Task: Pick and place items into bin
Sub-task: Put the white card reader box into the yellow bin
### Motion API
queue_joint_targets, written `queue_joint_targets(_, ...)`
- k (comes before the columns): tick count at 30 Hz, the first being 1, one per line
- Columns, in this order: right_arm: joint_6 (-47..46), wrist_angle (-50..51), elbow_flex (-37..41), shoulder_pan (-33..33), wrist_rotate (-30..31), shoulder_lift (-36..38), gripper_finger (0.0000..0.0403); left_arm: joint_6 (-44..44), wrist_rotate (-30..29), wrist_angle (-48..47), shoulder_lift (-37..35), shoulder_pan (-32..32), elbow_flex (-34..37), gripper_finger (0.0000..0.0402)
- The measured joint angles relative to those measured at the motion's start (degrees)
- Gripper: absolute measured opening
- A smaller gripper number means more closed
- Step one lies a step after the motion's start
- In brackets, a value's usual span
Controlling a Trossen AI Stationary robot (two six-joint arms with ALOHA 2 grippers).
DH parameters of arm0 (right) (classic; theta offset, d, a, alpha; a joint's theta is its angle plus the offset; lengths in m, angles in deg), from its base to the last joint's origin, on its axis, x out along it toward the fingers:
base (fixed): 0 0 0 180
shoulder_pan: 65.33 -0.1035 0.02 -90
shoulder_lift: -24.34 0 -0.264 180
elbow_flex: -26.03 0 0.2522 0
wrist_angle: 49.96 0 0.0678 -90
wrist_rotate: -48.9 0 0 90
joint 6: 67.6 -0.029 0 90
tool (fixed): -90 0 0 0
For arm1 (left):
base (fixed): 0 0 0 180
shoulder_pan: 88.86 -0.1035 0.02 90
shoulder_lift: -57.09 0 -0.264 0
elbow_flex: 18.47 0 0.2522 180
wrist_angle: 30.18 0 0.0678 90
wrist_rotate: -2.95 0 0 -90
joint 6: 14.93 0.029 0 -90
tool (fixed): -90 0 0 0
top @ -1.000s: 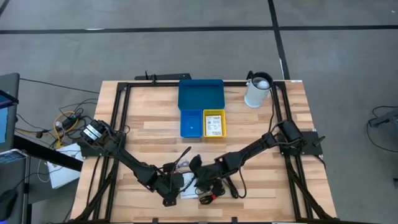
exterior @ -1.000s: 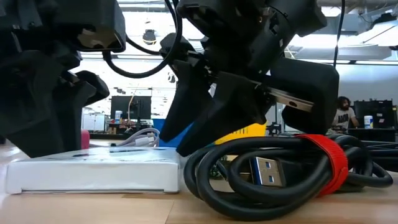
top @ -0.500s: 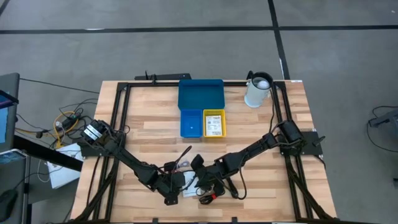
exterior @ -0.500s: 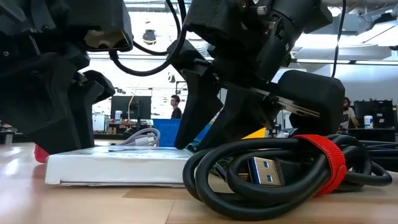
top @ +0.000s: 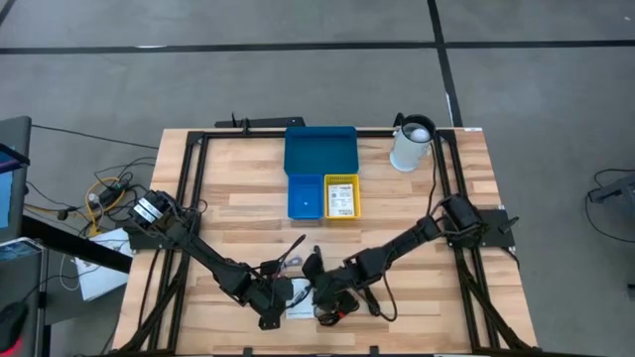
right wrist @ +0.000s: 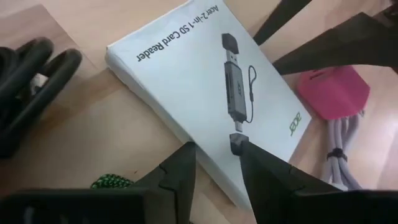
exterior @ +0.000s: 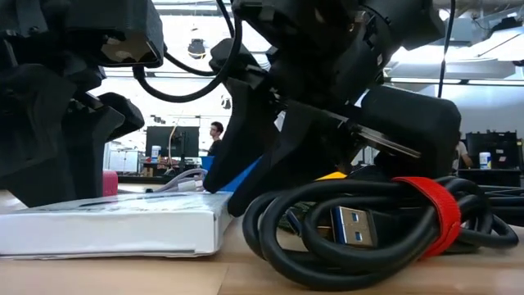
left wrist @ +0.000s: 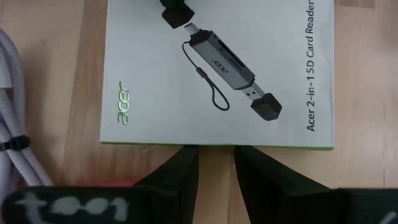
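Note:
A white card-reader box (top: 301, 305) lies flat on the wood near the table's near edge, between my two grippers. My left gripper (left wrist: 216, 152) is narrowly open, with its tips at one long edge of the box (left wrist: 217, 74). My right gripper (right wrist: 214, 149) is open and straddles the opposite long edge. The coiled black cable with the red strap (exterior: 368, 229) lies to the right of the box. The pink-red block (right wrist: 329, 93), the grey cord (left wrist: 12, 112) and a green-tipped piece (right wrist: 109, 182) lie around it. The bin set (top: 319, 154) sits at the far middle. My left gripper stands with both fingertips (left wrist: 186, 155) at the box's long edge (left wrist: 211, 144), coming slanting down; whether they touch it I cannot tell. My right gripper has one finger (right wrist: 261, 168) over the box's top face (right wrist: 249, 134) and the other (right wrist: 177, 171) beside its side wall, slanting from above. In the low view a finger meets the box's right end (exterior: 223, 221). The box lies flat.
The small blue bin (top: 305, 196) and the small yellow bin (top: 341, 195), which holds a printed card, adjoin the wide tray. A white pitcher (top: 411, 144) stands at the far right. Black frame rails run along the table's sides. People show in the room behind.
My right gripper has moved a little toward the table's left and near edge. The white box slid first toward the right, then back toward the left and the near edge, staying flat on the table. The left gripper has kept its place beside it.

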Motion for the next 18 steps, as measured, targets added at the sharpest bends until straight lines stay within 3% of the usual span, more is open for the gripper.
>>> queue_joint_targets(7,1.45,-0.44,0.00,-1.54,5.85,0.00,0.0110,0.39,-0.53,-0.11,0.00,0.00,0.00,0.0093)
queue_joint_targets(18,5.70,-0.54,-0.13,-2.31,6.92,0.05,0.0093,0.44,-1.25,-0.33,0.04,-0.02,0.00,0.0060)
